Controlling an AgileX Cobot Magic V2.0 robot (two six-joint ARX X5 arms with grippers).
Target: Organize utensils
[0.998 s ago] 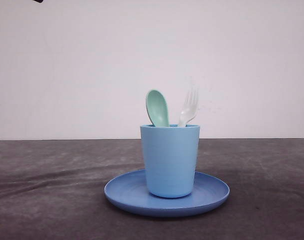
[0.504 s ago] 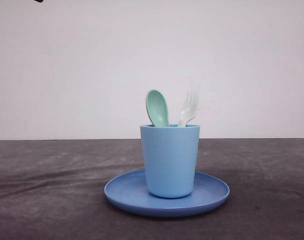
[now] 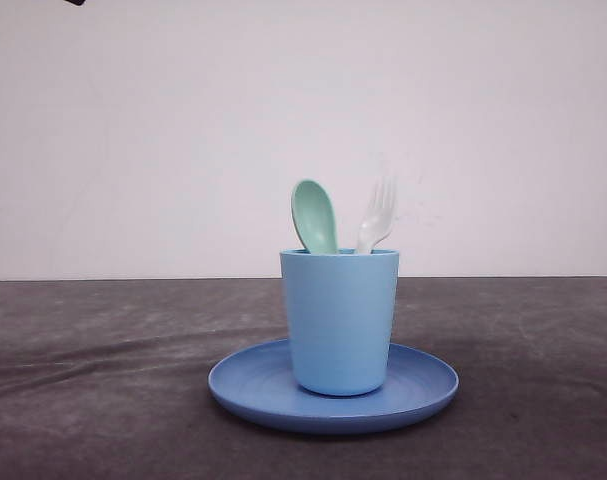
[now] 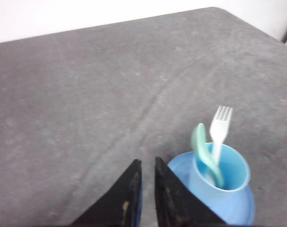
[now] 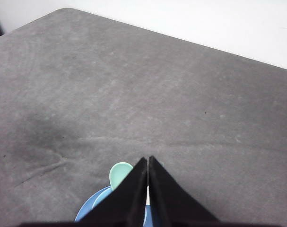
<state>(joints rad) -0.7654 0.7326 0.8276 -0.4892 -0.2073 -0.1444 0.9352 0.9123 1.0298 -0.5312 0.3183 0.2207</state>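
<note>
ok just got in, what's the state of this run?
Nothing is being handled right now. The mint-green spoon and the white fork both stand in the light blue cup, heads up, and the cup sits on the blue plate on the grey table. The left claw is above the table beside the cup, nearly closed on nothing. The right claw is above the cup, shut and empty.

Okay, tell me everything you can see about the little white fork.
The small white plastic fork stands tines-up inside the light blue plastic cup, leaning slightly right against the rim. It looks thin and slightly translucent, with four tines. Its lower handle is hidden in the cup. The mint-green plastic spoon stands beside it, to its left.
</note>
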